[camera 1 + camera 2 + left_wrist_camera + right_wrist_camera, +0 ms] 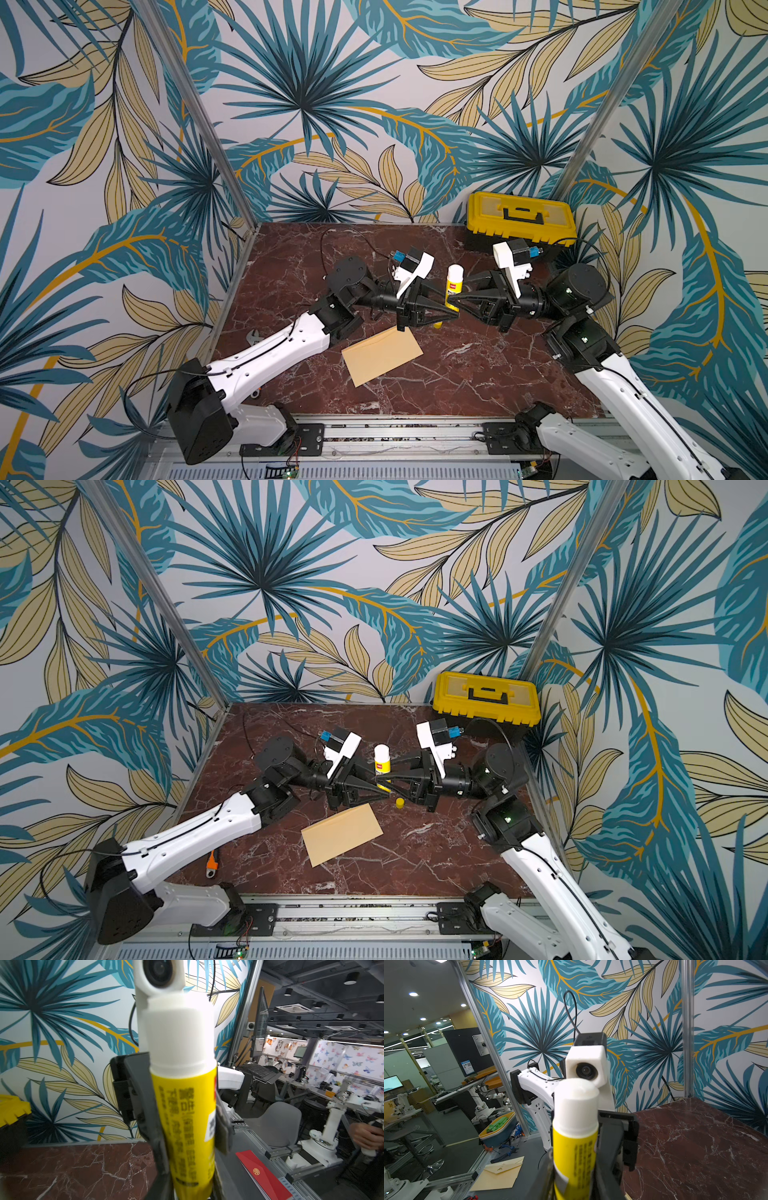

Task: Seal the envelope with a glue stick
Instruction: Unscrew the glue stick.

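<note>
The envelope (381, 354) lies flat on the counter (478, 374) up front, plain face up. Behind it, left claw (451, 306) and right claw (457, 294) both clamp the uncapped glue stick (454, 277), upright above the counter. An uneven release could tip it, smearing glue.

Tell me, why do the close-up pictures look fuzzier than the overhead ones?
Left wrist view: the glue stick looms too near, its print soft, its white tip washed out; right wrist view: same tip glares, background room dim; both top views: sharp, evenly lit.
</note>
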`<state>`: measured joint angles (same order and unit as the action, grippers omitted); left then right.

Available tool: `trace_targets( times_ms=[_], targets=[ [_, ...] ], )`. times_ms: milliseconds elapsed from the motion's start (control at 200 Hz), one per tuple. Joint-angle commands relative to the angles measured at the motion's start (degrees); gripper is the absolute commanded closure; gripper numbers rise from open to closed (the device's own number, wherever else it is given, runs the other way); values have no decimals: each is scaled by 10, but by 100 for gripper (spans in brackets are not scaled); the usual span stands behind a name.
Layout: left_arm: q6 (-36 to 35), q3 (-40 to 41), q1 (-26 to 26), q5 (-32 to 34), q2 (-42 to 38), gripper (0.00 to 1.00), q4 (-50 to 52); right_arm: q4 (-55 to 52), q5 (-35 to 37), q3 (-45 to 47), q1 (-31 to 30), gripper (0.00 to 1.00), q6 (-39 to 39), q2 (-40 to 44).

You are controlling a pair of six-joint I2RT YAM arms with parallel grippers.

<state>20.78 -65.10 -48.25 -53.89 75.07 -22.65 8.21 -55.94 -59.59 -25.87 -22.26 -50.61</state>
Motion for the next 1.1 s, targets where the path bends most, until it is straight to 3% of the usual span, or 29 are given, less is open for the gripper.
trace_targets(
  times_ms=[0, 195, 401, 911, 981, 1097],
  targets=[
    [-134, -41, -29, 188, -15, 92, 158, -38, 60, 14, -8, 100, 19, 0],
    [-159, -41, -64, 346, -29, 93, 185, -28, 146, 33, -23, 100, 30, 2],
    [-162, -44, -83, 467, -47, 95, 190, -39, 223, 40, -44, 100, 53, 2],
    [-149, -25, -110, 651, -82, 96, 173, 0, 459, 76, -126, 100, 71, 0],
    [-154, -33, -115, 659, -79, 87, 181, 6, 483, 77, -133, 100, 72, -2],
    [-187, -37, -114, 591, -79, 66, 183, 13, 477, 70, -133, 100, 73, -8]
  ],
)
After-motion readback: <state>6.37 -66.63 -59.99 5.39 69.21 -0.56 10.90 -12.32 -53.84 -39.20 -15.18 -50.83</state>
